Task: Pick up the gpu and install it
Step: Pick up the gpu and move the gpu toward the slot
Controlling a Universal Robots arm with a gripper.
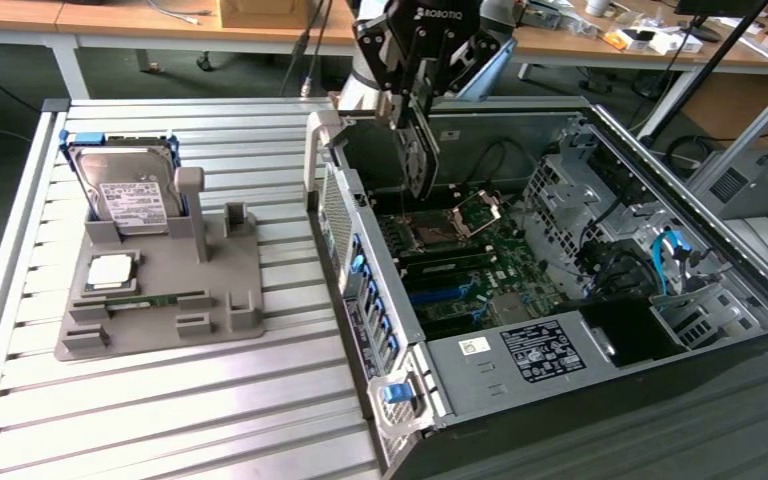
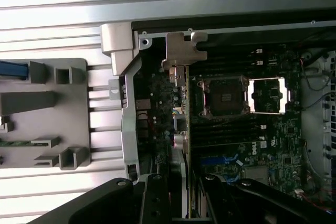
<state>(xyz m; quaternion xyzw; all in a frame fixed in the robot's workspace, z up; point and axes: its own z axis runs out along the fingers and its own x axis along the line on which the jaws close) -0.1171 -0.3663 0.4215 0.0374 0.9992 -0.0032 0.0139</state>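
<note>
One gripper (image 2: 184,203) clamping one gpu (image 1: 419,152), one case (image 1: 480,372)

exterior view angled down, farther off; wrist view close overhead; both share motherboard (image 1: 491,270) (image 2: 231,129).

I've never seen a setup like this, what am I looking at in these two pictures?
This is a robot arm ending in a black two-finger gripper. One picture comes from a camera off the arm, the other from a camera on the wrist, looking down past the fingers. The gripper holds a thin dark rectangular gpu card edge-down over an open grey computer case. On the slatted metal table, toward the exterior view's left, a grey holder carries a silver hard drive with a white label, a square silver processor chip and a narrow green memory stick.
</note>
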